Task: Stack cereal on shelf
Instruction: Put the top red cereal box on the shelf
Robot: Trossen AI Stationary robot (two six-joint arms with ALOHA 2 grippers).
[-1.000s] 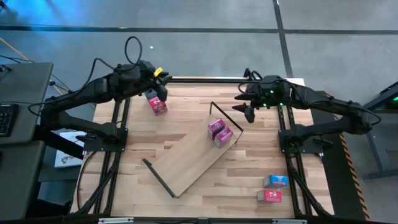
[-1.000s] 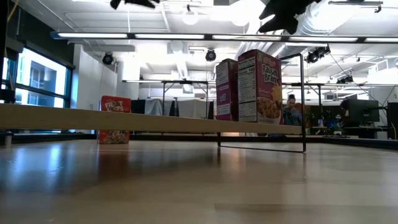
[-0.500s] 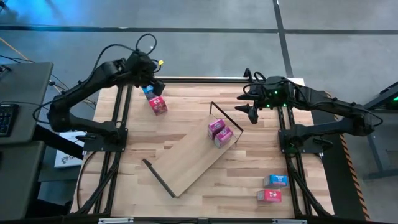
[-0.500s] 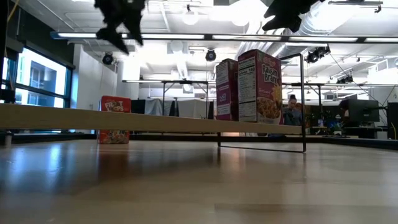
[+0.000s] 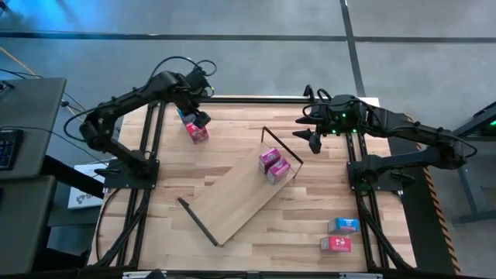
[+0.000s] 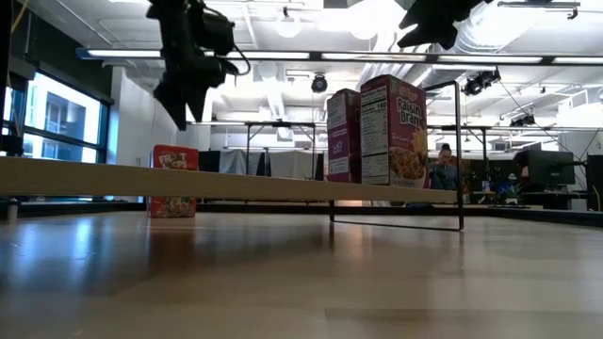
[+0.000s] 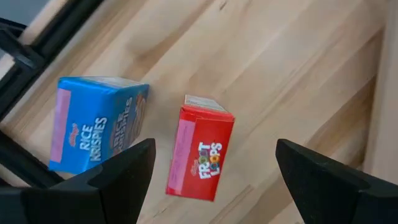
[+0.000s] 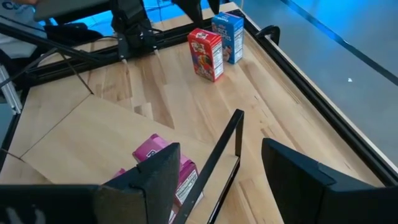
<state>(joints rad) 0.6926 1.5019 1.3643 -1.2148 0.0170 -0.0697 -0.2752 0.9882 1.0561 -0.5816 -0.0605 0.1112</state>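
Near edge of tabletop (image 5: 232, 260): red box (image 5: 335, 243) and blue box (image 5: 343, 225) lying flat by right corner, well apart from shelf, untouched.

Mid tabletop: shelf (image 5: 232, 203), long board set diagonally, wire frame at each end. Two pink boxes (image 5: 273, 165) upright on its far end, side by side, just beside far frame. So 2 of 6 placed, judging from layout; rest of board bare.

Far left: red Froot Loops box (image 7: 200, 153) and blue Rice Krispies box (image 7: 94, 129) upright on tabletop, near each other, not on shelf. Left claw (image 5: 195, 108) hovering right over this pair, fingers wide apart, nothing between them; in wrist view red box sits centred between the two fingers but below, no contact visible. Prob. next pick: red one.

Far right: right claw (image 5: 310, 139) hanging above tabletop past shelf's far end, fingers apart, empty, waiting.

Left to do: 4 boxes, i.e. far-left pair plus near-right pair. Roughly a third done.
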